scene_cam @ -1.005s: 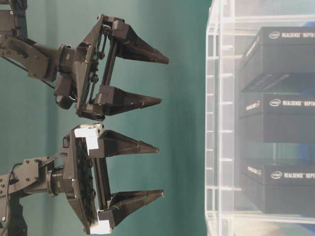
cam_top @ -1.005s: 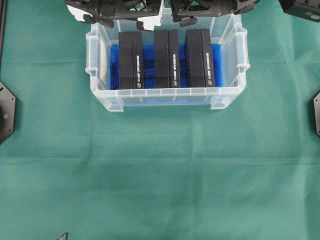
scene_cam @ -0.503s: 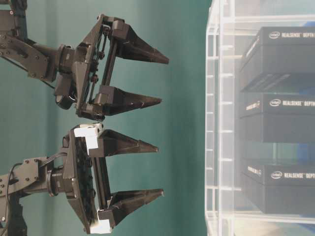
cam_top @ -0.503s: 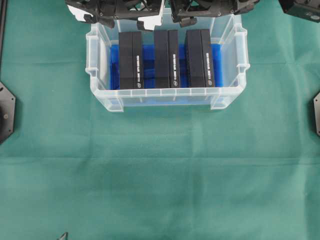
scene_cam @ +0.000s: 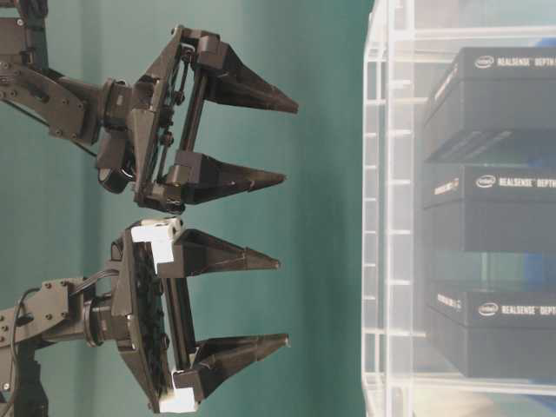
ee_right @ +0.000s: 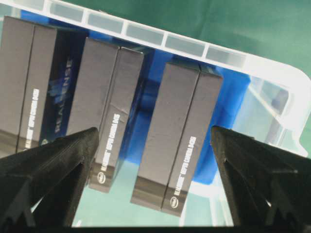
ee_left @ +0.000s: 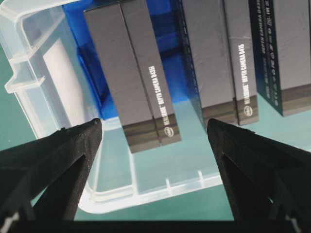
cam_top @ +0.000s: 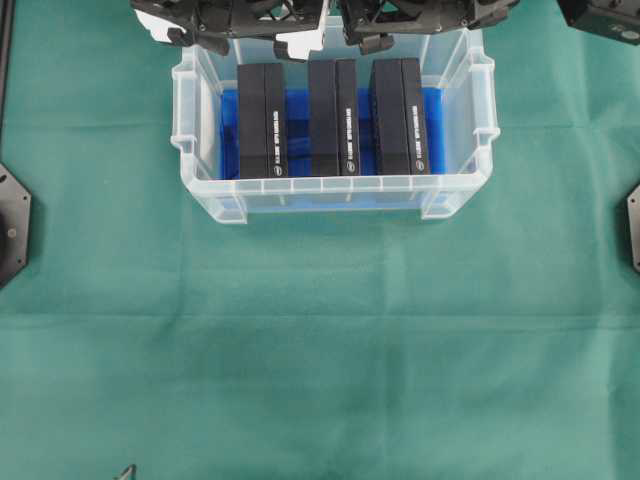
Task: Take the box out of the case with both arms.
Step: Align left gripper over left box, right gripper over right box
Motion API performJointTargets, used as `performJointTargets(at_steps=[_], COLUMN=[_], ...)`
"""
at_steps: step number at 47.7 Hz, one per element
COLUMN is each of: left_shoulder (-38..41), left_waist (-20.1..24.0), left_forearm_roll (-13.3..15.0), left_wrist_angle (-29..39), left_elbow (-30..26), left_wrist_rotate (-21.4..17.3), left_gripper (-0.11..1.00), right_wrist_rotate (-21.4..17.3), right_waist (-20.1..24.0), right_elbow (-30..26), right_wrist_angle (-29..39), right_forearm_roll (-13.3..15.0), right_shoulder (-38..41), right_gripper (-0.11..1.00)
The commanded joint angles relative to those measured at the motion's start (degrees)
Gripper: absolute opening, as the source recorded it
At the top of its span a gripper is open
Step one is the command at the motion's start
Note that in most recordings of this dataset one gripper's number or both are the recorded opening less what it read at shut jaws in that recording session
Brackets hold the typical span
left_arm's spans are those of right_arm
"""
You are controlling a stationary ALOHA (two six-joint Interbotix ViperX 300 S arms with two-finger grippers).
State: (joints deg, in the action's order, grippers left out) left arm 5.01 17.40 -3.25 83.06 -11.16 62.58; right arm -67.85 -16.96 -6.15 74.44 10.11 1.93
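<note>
The clear case (cam_top: 330,186) stands at the far middle of the green cloth, with a blue sheet on its bottom. Three black boxes stand on edge inside it: left (cam_top: 262,120), middle (cam_top: 333,118), right (cam_top: 400,115). Both grippers hover above the case, apart from it. My left gripper (scene_cam: 282,301), with white parts, is open and empty; from its wrist (ee_left: 153,124) the left box (ee_left: 141,92) lies between its fingers, farther off. My right gripper (scene_cam: 289,143) is open and empty too, and in its wrist view (ee_right: 154,130) it frames the right box (ee_right: 180,145).
Green cloth (cam_top: 320,350) covers the table in front of the case. Black arm bases sit at the left edge (cam_top: 10,225) and right edge (cam_top: 632,230). A black object (cam_top: 600,18) is at the far right corner.
</note>
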Motion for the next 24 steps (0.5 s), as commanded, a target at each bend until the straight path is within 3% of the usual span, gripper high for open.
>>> performJointTargets(at_steps=[1,24], left_shoulder=[-0.8,-0.8], left_waist=[0.2,0.3], left_forearm_roll=[-0.3,-0.3], left_wrist_angle=[-0.3,-0.6], left_elbow=[-1.3,-1.3], left_wrist_rotate=[-0.1,-0.1], left_gripper=[0.86,0.86], right_wrist_rotate=[0.0,0.0], right_waist=[0.3,0.3], right_elbow=[-1.3,-1.3], right_wrist_angle=[0.1,0.1], right_forearm_roll=[0.0,-0.1], right_shoulder=[-0.9,-0.9], right_gripper=[0.94,0.94])
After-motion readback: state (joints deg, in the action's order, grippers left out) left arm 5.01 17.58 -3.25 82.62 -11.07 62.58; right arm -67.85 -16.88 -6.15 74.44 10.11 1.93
